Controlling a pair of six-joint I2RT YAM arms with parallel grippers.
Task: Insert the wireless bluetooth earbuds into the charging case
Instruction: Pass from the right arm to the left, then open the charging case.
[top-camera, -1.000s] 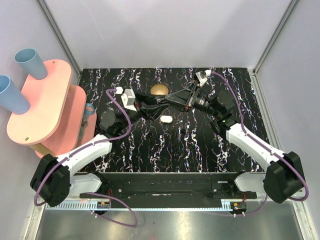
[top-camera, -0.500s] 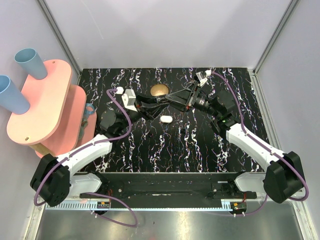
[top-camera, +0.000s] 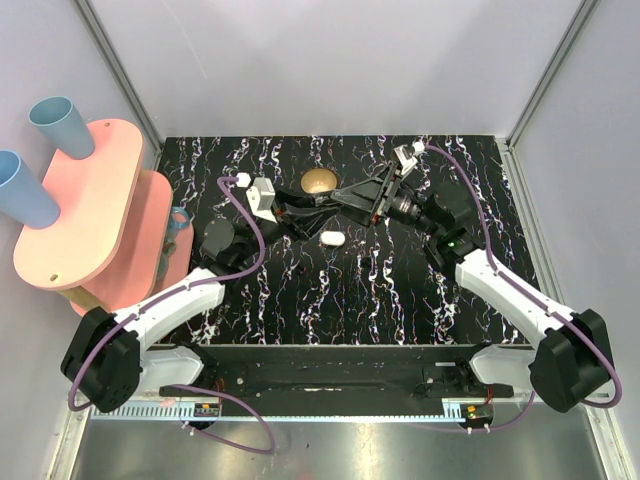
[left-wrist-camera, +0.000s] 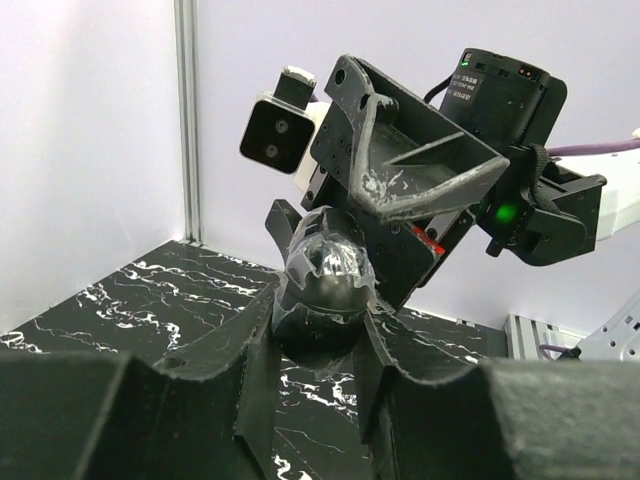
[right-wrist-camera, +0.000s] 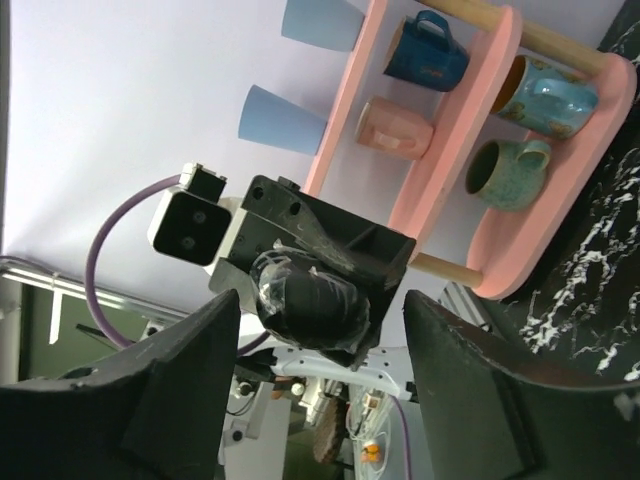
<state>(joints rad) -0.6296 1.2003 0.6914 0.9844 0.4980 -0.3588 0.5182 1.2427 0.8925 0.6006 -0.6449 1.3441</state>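
Observation:
The white charging case (top-camera: 332, 238) lies on the black marbled table, just in front of both grippers. No earbuds show in any view. My left gripper (top-camera: 316, 206) and right gripper (top-camera: 342, 200) face each other tip to tip above the table, behind the case. The left gripper (left-wrist-camera: 320, 300) has its jaws narrowed onto a dark rounded lump wrapped in clear film (left-wrist-camera: 326, 280); I cannot tell what the lump is. It also shows in the right wrist view (right-wrist-camera: 310, 295). The right gripper (right-wrist-camera: 320, 300) is wide open and empty, its fingers either side of the left gripper's front.
A brass bowl (top-camera: 319, 181) stands just behind the grippers and looks empty. A pink mug rack (top-camera: 85, 215) with blue cups (top-camera: 58, 125) stands at the left edge, with mugs (right-wrist-camera: 545, 95) on its shelves. Walls close the back and sides.
The right gripper has opened wider, and the left has closed further onto the lump. Both wrists have shifted very slightly, and the grippers still face each other. The case has not moved.

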